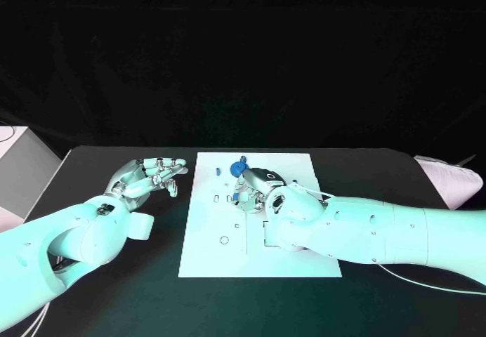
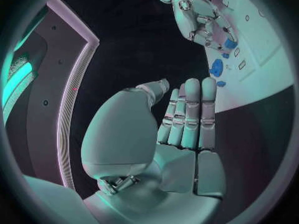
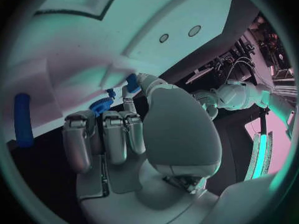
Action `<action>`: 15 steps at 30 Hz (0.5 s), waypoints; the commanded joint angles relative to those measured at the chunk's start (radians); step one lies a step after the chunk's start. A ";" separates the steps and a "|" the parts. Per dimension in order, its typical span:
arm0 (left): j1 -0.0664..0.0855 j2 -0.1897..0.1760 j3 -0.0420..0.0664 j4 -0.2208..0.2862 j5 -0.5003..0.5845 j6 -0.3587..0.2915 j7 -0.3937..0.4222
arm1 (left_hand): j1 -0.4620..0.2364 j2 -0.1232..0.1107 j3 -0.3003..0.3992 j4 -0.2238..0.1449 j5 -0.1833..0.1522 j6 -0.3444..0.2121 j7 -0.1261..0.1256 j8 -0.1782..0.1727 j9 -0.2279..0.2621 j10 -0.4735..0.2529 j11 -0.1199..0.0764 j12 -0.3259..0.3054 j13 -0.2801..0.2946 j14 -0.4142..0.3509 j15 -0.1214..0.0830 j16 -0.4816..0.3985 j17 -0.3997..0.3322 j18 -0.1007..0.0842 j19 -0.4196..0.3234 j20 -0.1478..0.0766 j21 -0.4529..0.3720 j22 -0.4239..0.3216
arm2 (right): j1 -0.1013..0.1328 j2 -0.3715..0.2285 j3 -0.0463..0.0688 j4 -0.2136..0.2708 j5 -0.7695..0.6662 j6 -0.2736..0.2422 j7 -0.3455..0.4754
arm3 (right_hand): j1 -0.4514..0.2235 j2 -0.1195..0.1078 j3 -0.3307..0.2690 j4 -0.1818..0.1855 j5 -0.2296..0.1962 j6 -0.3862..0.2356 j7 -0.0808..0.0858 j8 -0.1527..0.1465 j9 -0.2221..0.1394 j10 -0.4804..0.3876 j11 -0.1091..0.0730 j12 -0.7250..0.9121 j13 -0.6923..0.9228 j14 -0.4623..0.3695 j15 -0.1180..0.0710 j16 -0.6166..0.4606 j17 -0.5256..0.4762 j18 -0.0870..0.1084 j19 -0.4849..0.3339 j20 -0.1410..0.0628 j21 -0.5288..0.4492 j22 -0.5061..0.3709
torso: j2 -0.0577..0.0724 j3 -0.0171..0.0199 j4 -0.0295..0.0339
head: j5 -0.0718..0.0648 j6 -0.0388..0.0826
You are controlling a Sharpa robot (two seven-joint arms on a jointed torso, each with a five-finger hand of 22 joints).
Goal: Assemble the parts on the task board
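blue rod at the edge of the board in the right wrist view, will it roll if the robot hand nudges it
Probably not: the blue rod looks like a slim cylinder standing upright on the task board, so a sideways nudge would likely tip it over. It looks rigid and light, likely plastic. Its smooth surface might slip in a pinch.

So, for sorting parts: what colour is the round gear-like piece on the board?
Blue; the round gear-like piece shows best in the right wrist view.

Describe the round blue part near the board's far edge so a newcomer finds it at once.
Start at the white task board in the middle of the black table. Go to its far edge, just beyond the right hand: there lies the round blue part, a toothed disc. Its neighbours are smaller blue pieces, none round like it.
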 commanded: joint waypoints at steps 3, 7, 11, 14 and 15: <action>0.000 0.003 0.001 0.001 -0.003 0.016 0.002 | -0.008 0.001 0.006 0.001 -0.005 -0.008 0.001 0.004 0.001 -0.007 0.001 0.005 0.001 0.004 0.002 0.005 -0.001 0.007 0.003 0.001 0.005 0.001 | -0.003 0.001 -0.001 -0.001 -0.022 0.012 -0.002 | -0.005 -0.011 -0.010 0.002 -0.008 -0.018 0.003 -0.010 -0.004 0.103 0.006 0.002 0.263 0.104 0.007 0.004 0.263 -0.007 0.105 0.005 0.002 0.263 | 0.000 0.0007 -0.0005 | 0.003 0.000; 0.000 0.002 0.001 0.000 -0.003 0.016 0.002 | -0.008 0.001 0.006 0.001 -0.005 -0.008 0.001 0.004 0.001 -0.007 0.001 0.005 0.001 0.004 0.002 0.005 -0.001 0.007 0.003 0.001 0.005 0.001 | -0.004 0.001 -0.002 -0.001 -0.021 0.009 -0.001 | -0.009 -0.017 -0.017 0.004 -0.011 -0.027 0.007 -0.013 -0.005 0.103 0.009 0.002 0.263 0.104 0.010 0.004 0.263 -0.007 0.105 0.008 0.002 0.263 | 0.000 0.0008 -0.0019 | 0.003 0.001; 0.000 0.002 0.001 0.000 -0.003 0.016 0.002 | -0.008 0.001 0.006 0.001 -0.005 -0.008 0.001 0.004 0.001 -0.007 0.001 0.005 0.001 0.004 0.002 0.005 -0.001 0.007 0.003 0.001 0.005 0.001 | -0.005 0.000 -0.002 -0.001 -0.020 0.008 0.003 | -0.013 -0.023 -0.029 0.006 -0.018 -0.039 0.012 -0.017 -0.007 0.103 0.013 0.002 0.263 0.104 0.015 0.004 0.263 -0.007 0.105 0.012 0.002 0.263 | 0.000 0.0005 -0.0012 | 0.003 0.001; 0.000 0.002 0.001 0.001 -0.003 0.016 0.002 | -0.008 0.001 0.006 0.001 -0.005 -0.008 0.001 0.004 0.001 -0.007 0.001 0.005 0.001 0.004 0.002 0.005 -0.001 0.007 0.003 0.001 0.005 0.001 | -0.005 0.000 -0.002 -0.001 -0.019 0.009 0.005 | -0.013 -0.025 -0.034 0.007 -0.021 -0.047 0.014 -0.020 -0.009 0.103 0.015 0.002 0.263 0.104 0.016 0.004 0.263 -0.007 0.105 0.013 0.002 0.263 | 0.000 0.0006 -0.0009 | 0.003 0.000; 0.000 0.002 0.001 0.001 -0.003 0.016 0.002 | -0.008 0.001 0.006 0.001 -0.005 -0.008 0.001 0.004 0.001 -0.007 0.001 0.005 0.001 0.004 0.002 0.005 -0.001 0.007 0.003 0.001 0.005 0.001 | -0.005 0.000 -0.002 -0.001 -0.019 0.010 0.006 | -0.013 -0.025 -0.036 0.008 -0.022 -0.049 0.015 -0.021 -0.010 0.103 0.016 0.002 0.263 0.104 0.017 0.004 0.263 -0.007 0.105 0.014 0.002 0.263 | 0.000 0.0005 -0.0006 | 0.003 0.000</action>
